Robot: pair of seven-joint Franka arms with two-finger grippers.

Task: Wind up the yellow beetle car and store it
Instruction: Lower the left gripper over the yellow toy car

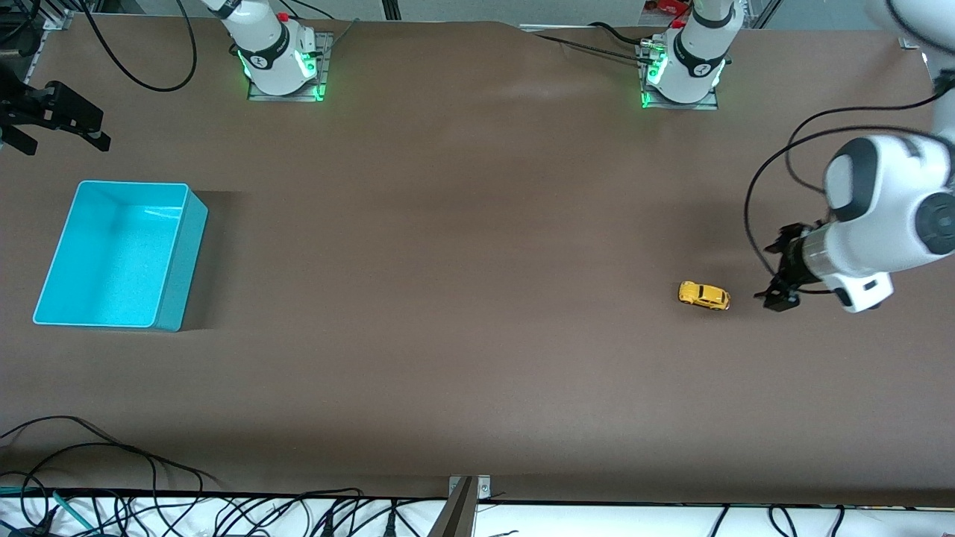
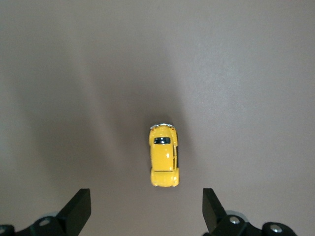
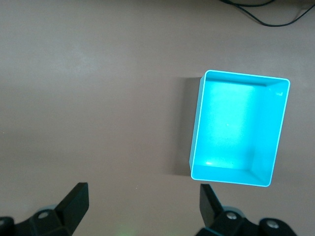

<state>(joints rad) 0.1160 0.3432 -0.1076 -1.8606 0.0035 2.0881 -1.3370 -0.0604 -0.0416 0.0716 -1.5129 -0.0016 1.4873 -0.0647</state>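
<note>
yellow beetle car point(image 1: 703, 295) sitting on table point(image 1: 462, 298) toward left arm's end, well apart from turquoise bin point(image 1: 179, 253). left pincer point(image 1: 776, 277) hovering just beside car, released, empty. right pincer point(image 1: 60, 119) waiting near bin, released. risk: tiny rounded body slipping or rolling while fingers are closing off-centre.

A wide table covered in a matte brown sheet point(image 1: 448, 298) fills nearly the whole front view. In the left part of the frame a rectangular turquoise plastic bin point(image 1: 175, 261) with an open top sits on it, toward the right arm's end. In the right part of the frame, a little below the middle, a tiny yellow beetle car point(image 1: 703, 295) with dark windows stands on its wheels on the bare sheet, well apart from the bin. Along the top edge, two white robot bases point(image 1: 280, 63) are bolted to the table on metal plates.
</note>
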